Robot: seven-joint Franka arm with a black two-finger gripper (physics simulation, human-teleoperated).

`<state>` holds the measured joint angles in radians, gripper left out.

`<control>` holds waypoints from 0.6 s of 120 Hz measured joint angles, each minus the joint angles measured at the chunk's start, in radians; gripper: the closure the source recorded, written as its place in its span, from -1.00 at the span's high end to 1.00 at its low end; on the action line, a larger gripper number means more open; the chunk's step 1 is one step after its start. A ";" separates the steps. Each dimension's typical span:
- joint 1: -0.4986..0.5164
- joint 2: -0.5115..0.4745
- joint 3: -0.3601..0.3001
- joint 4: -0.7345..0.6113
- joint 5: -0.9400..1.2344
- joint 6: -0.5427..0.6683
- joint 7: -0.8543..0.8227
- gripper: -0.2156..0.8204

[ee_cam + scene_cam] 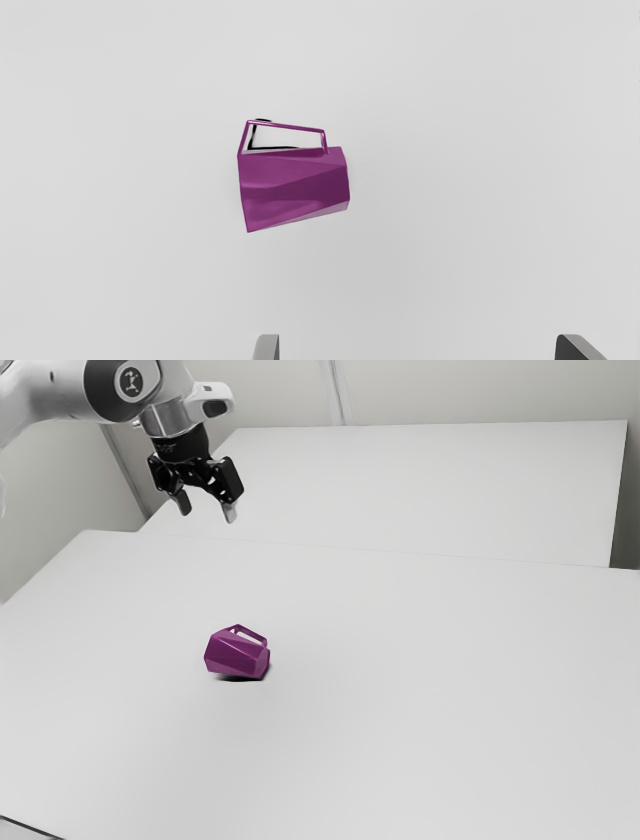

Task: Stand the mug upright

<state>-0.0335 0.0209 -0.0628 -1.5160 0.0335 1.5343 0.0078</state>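
Observation:
High over the table, the black gripper (206, 512) hangs at the exterior view's upper left, its fingers spread wide with nothing between them. A purple faceted mug (238, 654) lies on its side on the table, below the gripper and apart from it. In the wrist view the mug (295, 187) is seen from above, its angular handle standing out from one side of the body. The gripper (417, 347) shows two widely separated fingertips there, with bare tabletop between them. The mug's inside is hidden.
The white table (400, 730) spreads around the mug. Behind it, a second white surface (420, 485) reaches toward the pale walls. A dark edge line crosses the exterior view's lower left corner.

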 joint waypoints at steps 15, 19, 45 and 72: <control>-0.008 0.000 -0.002 0.000 0.000 0.000 -0.002 0.58; -0.010 -0.002 -0.002 -0.002 0.000 -0.001 -0.003 0.58; -0.021 -0.053 -0.006 -0.049 -0.003 0.001 -0.005 0.58; 0.088 -0.075 -0.009 -0.085 -0.049 -0.009 0.004 0.58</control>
<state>0.0548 -0.0540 -0.0718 -1.6011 -0.0151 1.5257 0.0117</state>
